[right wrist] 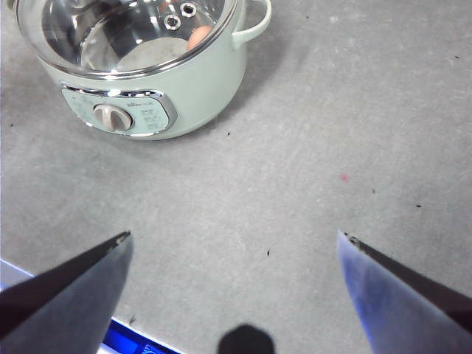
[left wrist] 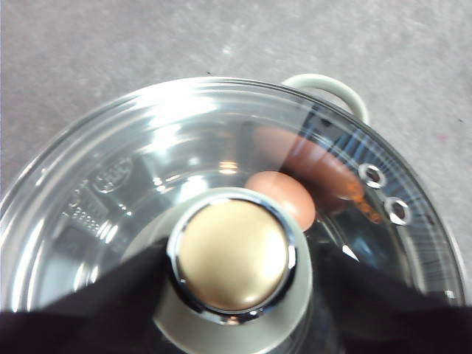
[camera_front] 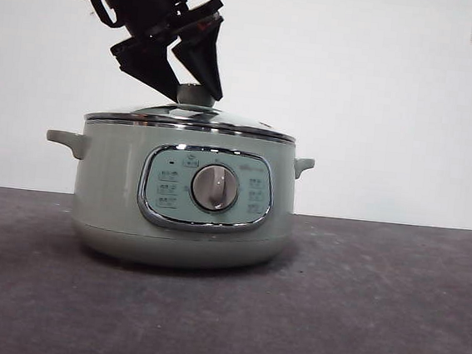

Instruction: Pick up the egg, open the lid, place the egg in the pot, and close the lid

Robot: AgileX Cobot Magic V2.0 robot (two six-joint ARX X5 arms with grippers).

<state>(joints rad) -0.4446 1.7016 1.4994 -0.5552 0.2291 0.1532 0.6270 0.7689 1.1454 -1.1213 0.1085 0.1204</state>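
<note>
The left gripper (camera_front: 192,89) is reaching down with its 2 jaws on either side of the knob (left wrist: 234,254) of the lid (camera_front: 191,119), which is sitting on the pot (camera_front: 184,197) with the egg (left wrist: 284,195) lying inside, while the right gripper (right wrist: 236,295) is hanging wide open, well apart from the pot, above the table (right wrist: 332,133).

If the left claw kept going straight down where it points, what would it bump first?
Probably the lid: the left claw sits around its knob, pointing down at the glass.

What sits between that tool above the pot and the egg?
The glass lid: in the left wrist view the left tool flanks its knob, the egg beneath the glass.
</note>
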